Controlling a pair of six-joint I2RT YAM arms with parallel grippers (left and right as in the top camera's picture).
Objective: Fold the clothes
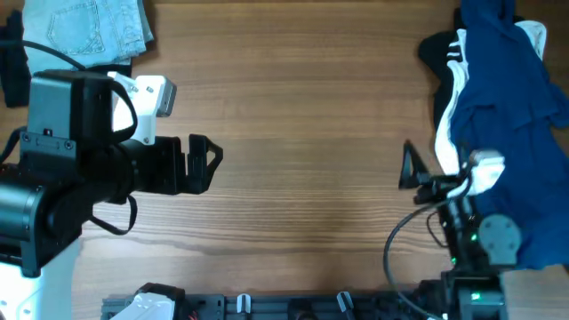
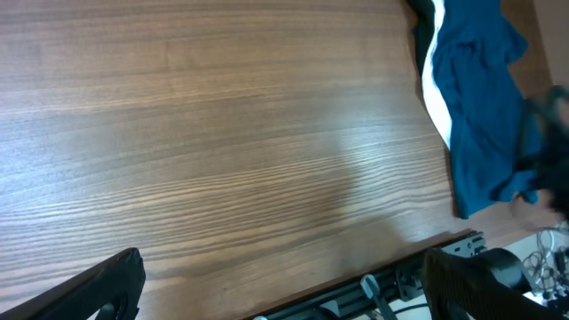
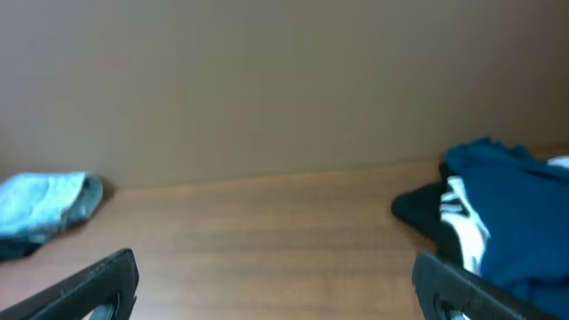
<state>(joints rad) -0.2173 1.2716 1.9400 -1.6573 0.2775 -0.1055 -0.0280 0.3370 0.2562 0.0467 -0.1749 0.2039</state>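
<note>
Jeans [image 1: 84,31] far-left, navy pile [image 1: 507,116] right, wood table [image 1: 302,107]; left end effector [image 1: 213,163], right end effector [image 1: 407,165] apart.

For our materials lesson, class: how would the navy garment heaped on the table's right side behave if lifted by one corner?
The navy garment lies in loose folds, so it would probably droop limply. Heaped with white fabric and a black garment, it may drag them along.

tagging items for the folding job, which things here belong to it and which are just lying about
Belongs to the job:
folded light-blue denim jeans; crumpled navy-blue fabric garment; white fabric along its edge; black garment beside it.

Just there:
brown wooden table; dark metal rail at its near edge.
</note>
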